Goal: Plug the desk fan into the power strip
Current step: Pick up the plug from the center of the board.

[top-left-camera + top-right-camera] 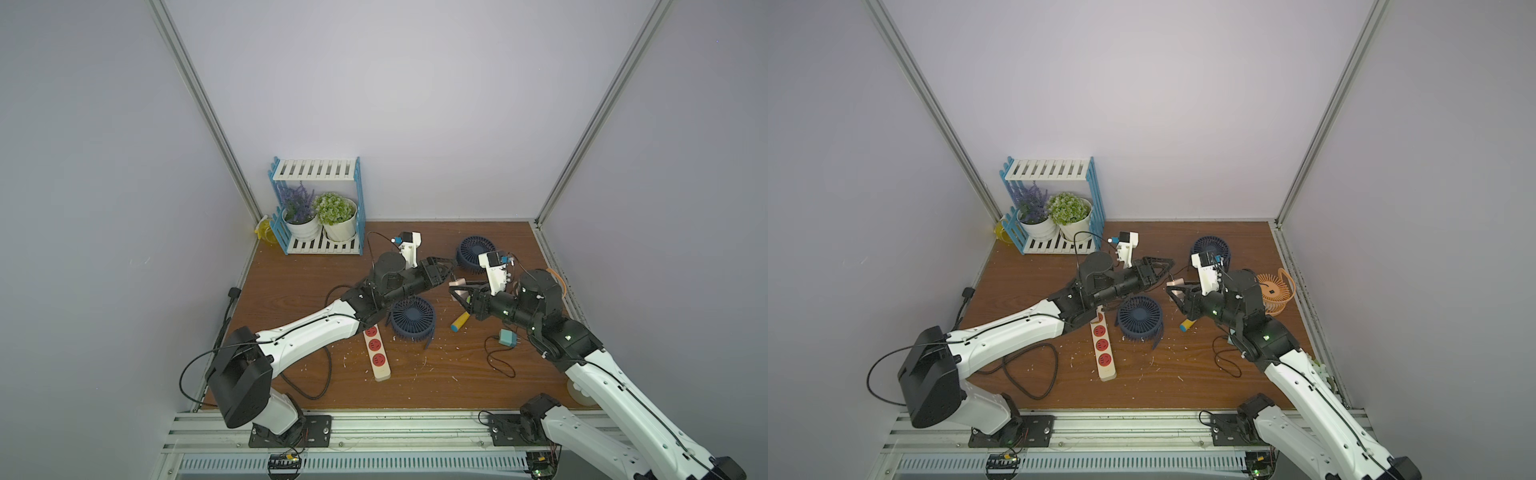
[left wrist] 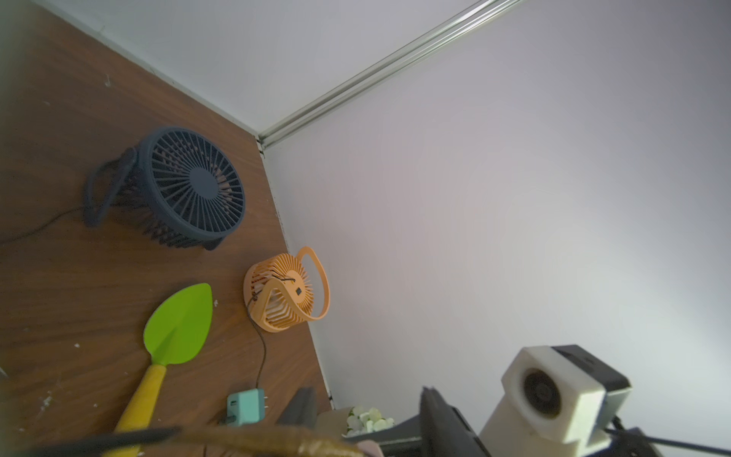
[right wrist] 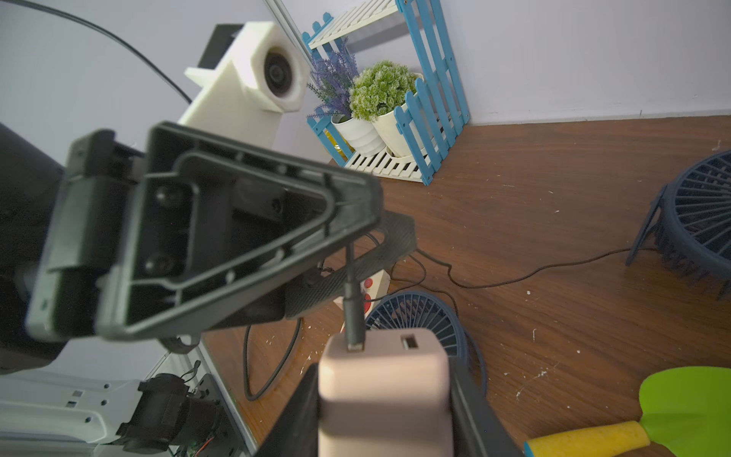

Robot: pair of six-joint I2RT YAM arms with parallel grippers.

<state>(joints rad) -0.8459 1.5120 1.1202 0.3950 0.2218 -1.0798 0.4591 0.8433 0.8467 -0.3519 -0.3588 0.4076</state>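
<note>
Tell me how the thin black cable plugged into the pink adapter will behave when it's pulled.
Likely floppy: the cable lies in loose curves on the table. Pulling it may drag the far dark blue fan it appears to run to. Its plug looks stiff, seated in the pink adapter.

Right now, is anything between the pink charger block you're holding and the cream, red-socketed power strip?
Yes: the dark-blue round fan lies between the pink charger block and cream power strip; left arm overhangs its far sockets.
</note>
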